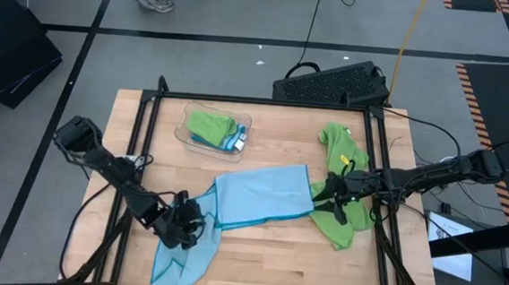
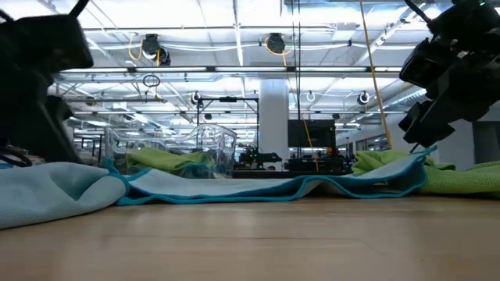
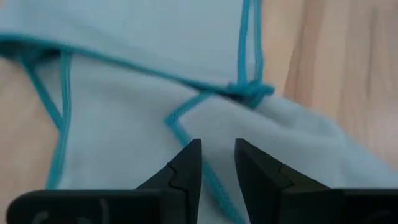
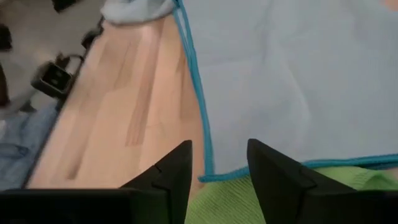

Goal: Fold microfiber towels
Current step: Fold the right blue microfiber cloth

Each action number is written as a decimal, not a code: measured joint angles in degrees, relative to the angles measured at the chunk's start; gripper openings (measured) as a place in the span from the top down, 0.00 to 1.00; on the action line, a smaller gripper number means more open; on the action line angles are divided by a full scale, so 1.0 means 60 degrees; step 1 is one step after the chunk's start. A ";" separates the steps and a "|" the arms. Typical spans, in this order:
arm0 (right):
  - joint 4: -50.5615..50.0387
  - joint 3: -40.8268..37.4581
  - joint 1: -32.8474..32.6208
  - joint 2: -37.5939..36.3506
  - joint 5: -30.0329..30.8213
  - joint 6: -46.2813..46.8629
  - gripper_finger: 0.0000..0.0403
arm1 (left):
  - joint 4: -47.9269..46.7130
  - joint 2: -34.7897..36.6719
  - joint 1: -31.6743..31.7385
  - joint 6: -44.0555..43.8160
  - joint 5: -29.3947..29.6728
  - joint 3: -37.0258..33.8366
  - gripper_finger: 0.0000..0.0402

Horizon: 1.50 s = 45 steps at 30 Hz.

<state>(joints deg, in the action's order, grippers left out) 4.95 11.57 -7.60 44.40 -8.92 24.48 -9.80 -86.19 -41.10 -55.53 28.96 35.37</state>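
A light blue microfiber towel (image 1: pixel 260 197) lies spread across the table's middle. A second light blue towel is bunched at the near left by the front edge, and the first one's right corner (image 4: pixel 211 174) rests on a lime green towel (image 1: pixel 338 225). My left gripper (image 1: pixel 187 228) stands open over the bunched towel, the teal hem (image 3: pixel 180 118) just ahead of its fingers. My right gripper (image 1: pixel 327 197) stands open above the blue towel's right corner, where blue meets green (image 4: pixel 249 199). In the low view the blue towel (image 2: pixel 234 186) lies flat with rippled edges.
A clear plastic tray (image 1: pixel 183 133) at the back left holds a folded green towel (image 1: pixel 209 124) and a blue one. A black keyboard-like box (image 1: pixel 330 83) sits past the far edge. Black frame rails (image 1: pixel 142 144) run along both sides. Bare wood (image 1: pixel 291 266) lies near the front.
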 joint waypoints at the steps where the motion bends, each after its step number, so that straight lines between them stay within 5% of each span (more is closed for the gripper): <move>1: -0.0088 0.0000 0.0000 -0.0090 0.0008 0.0119 0.64 | 0.0034 -0.0073 -0.0053 -0.0174 -0.0033 -0.0082 0.76; 11: -0.2162 0.0000 -0.0218 -0.0812 0.0524 0.0982 0.64 | -0.0395 -0.0616 -0.0654 -0.2091 -0.0607 -0.0617 0.76; 23: -0.4892 0.0042 -0.2273 -0.0686 0.2428 0.3996 0.64 | -0.5338 0.1231 -0.0735 -0.4544 -0.1775 -0.0547 0.76; 37: -0.5160 0.0733 -0.3320 -0.0606 0.2692 0.4667 0.64 | -0.4798 0.2741 -0.0689 -0.2837 -0.0138 -0.0557 0.76; 45: -0.4453 0.1690 -0.3319 -0.0565 0.4433 0.2704 0.64 | -0.1711 0.2758 -0.0315 -0.0109 0.1307 -0.0539 0.76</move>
<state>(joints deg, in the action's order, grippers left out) -21.76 21.71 -27.51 41.00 17.68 40.71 -20.06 -69.64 -42.99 -56.18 36.81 32.14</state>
